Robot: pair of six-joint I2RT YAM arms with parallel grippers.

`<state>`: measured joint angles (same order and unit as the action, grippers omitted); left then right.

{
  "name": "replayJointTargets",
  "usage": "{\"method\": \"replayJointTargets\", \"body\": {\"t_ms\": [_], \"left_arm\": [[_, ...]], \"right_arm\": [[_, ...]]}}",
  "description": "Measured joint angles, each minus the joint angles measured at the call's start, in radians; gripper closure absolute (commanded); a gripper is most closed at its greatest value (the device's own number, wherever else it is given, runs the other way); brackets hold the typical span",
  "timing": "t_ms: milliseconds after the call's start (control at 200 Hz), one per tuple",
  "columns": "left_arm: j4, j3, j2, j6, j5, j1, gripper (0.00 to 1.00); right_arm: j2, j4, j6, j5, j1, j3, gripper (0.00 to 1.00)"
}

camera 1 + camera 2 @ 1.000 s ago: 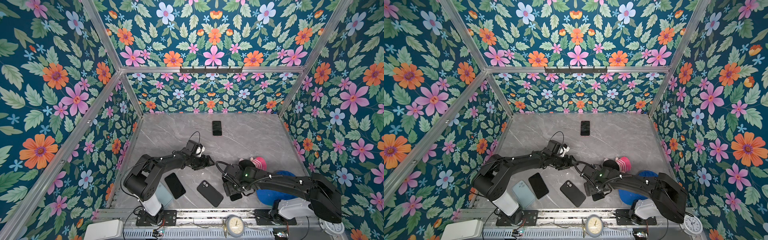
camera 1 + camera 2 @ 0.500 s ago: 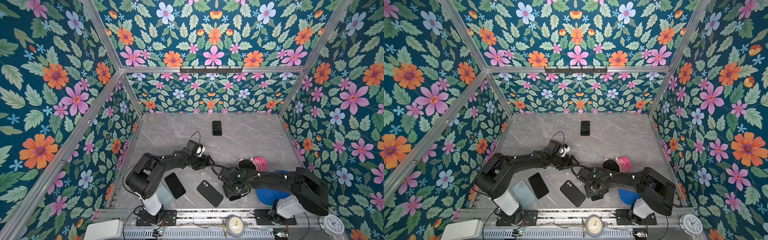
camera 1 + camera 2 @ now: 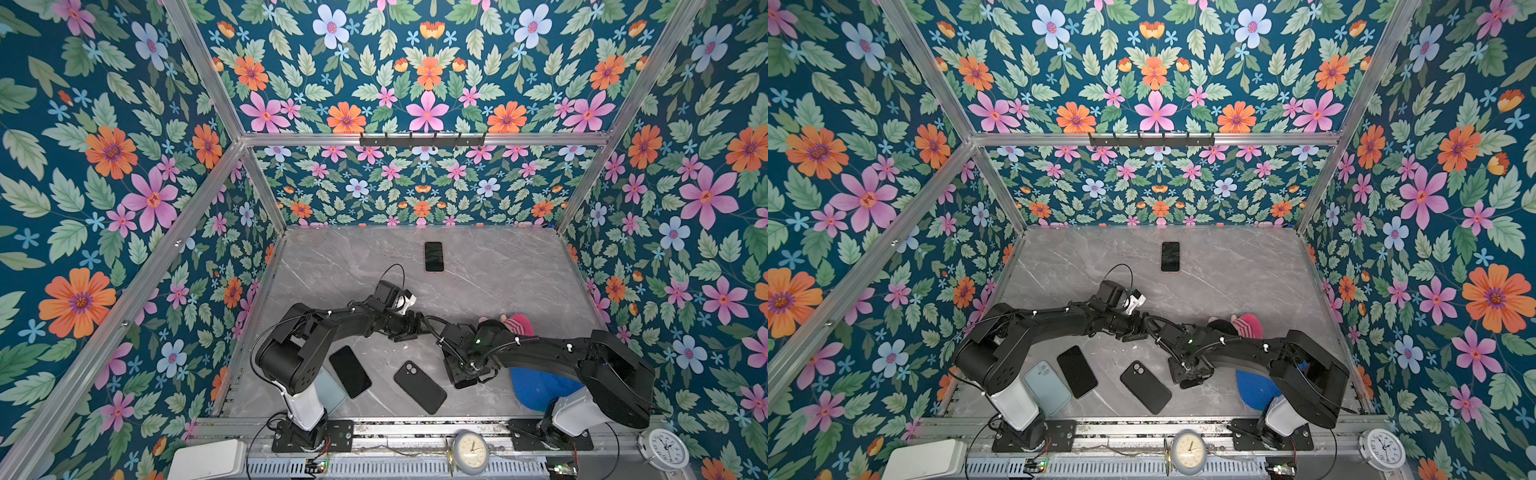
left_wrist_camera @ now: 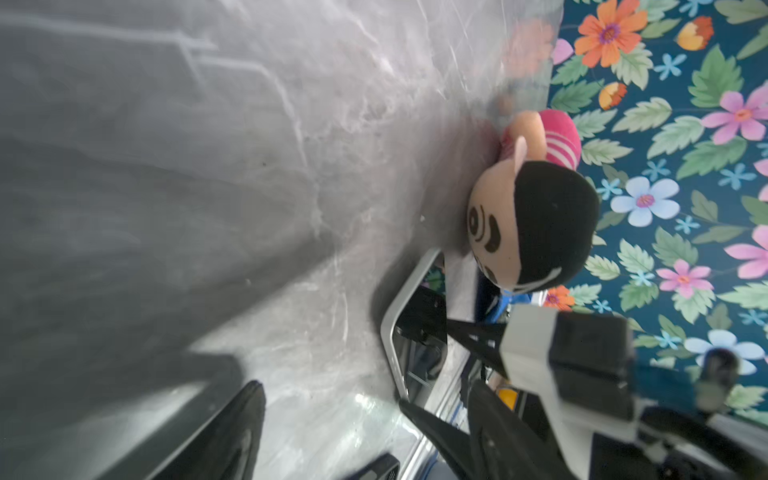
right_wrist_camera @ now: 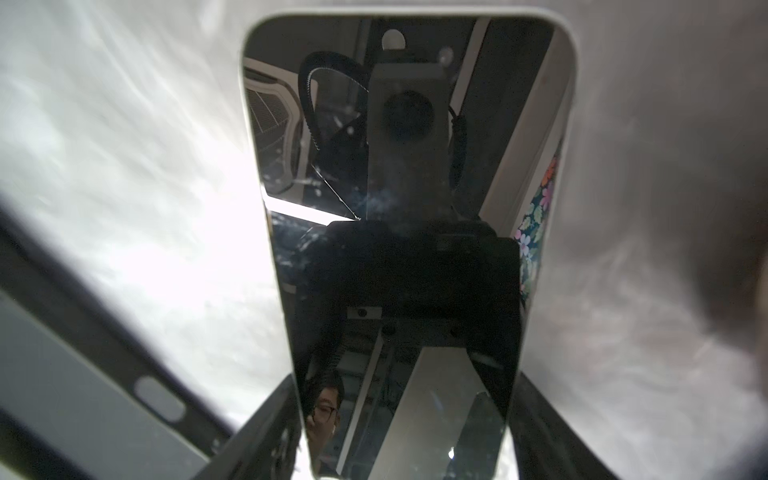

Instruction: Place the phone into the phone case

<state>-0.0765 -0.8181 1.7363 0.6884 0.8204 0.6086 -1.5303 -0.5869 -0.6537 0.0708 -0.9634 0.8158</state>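
Flowered walls closed in a grey marble bench (image 3: 498,282) with two arms. Three dark-screened phones showed. The back phone (image 3: 434,257) lay near the back edge and the corner phone (image 3: 350,371) towards the front left corner. The phone (image 5: 407,208) sat by the front edge, right of the middle, its long sides clamped between the right tool's (image 3: 470,373) fingers (image 5: 266,432). One black case (image 3: 419,387) lay camera hole up just beside it. One pale green cover (image 3: 1047,387), phone or case, lay by the left arm's base. The left tool (image 3: 409,329) hung released and empty near one doll (image 3: 505,326). Two clocks stood at the front rail, a grey clock (image 3: 470,453) and a white clock (image 3: 663,449).
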Motion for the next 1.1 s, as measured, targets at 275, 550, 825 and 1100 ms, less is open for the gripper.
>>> {"method": "replayJointTargets", "body": {"t_ms": [275,550,825,1100], "left_arm": [[-0.159,0.042,0.045,0.073,0.095,0.0,0.4],[-0.362,0.064,0.103,0.162,0.168,0.0,0.6],[-0.452,0.075,0.12,0.203,0.187,0.0,0.8],[-0.484,0.096,0.118,0.202,0.187,-0.001,0.92]], "right_arm": [[0.011,0.103,0.06,-0.003,0.023,-0.013,0.44],[0.046,0.148,0.097,-0.016,0.031,-0.032,0.45],[0.031,0.164,0.114,-0.017,0.032,-0.012,0.45],[0.029,0.163,0.129,-0.027,0.034,-0.011,0.41]]}}
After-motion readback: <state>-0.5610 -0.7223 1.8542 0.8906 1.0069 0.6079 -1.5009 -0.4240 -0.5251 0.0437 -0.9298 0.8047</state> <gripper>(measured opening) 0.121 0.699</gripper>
